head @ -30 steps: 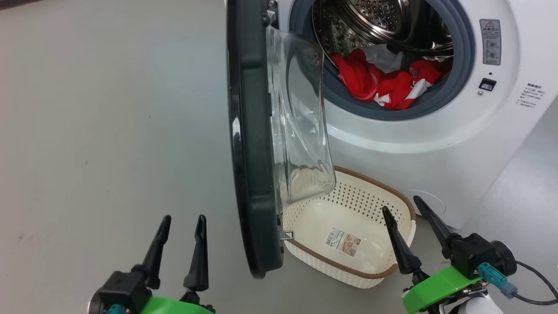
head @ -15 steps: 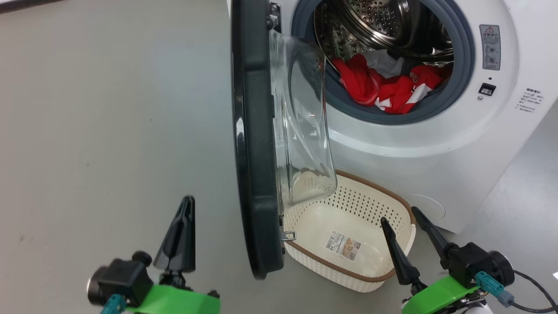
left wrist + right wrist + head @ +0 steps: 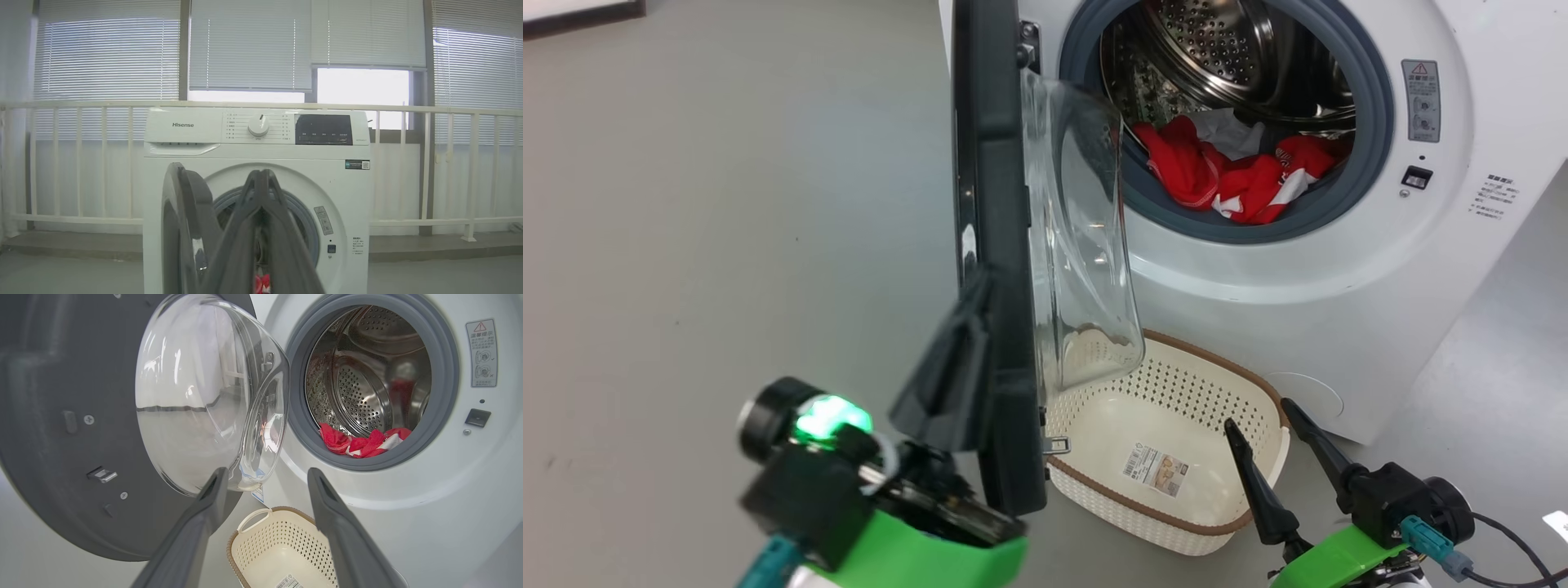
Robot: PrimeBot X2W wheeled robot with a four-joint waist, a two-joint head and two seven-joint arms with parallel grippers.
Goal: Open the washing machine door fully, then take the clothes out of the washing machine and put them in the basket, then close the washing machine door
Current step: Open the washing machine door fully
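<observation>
White washing machine (image 3: 1258, 269), door (image 3: 996, 204) swung out edge-on. Basket (image 3: 1176, 384) on floor before machine, clothes (image 3: 1225, 175) in its drum. Left gripper (image 3: 978, 287) clenched empty by machine's door; right gripper (image 3: 1258, 412) spread before machine. Left wrist view adds control dial (image 3: 258, 125).

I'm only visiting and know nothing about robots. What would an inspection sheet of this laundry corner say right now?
Surface: smooth grey floor.
Job's things: washing machine door swung open, edge-on to the head camera; red and white clothes lie inside the washing machine; basket on the floor below the door, holding just a paper label.
Clutter: one small white item at the floor's right edge, too small to identify.
Grippers: left gripper shut, beside the door's outer rim, contact unclear; right gripper open, holding nothing, near the basket.
Cables: dark cable trailing from the right gripper's teal plug.
Surroundings: window blinds and a pale railing behind the machine.
</observation>
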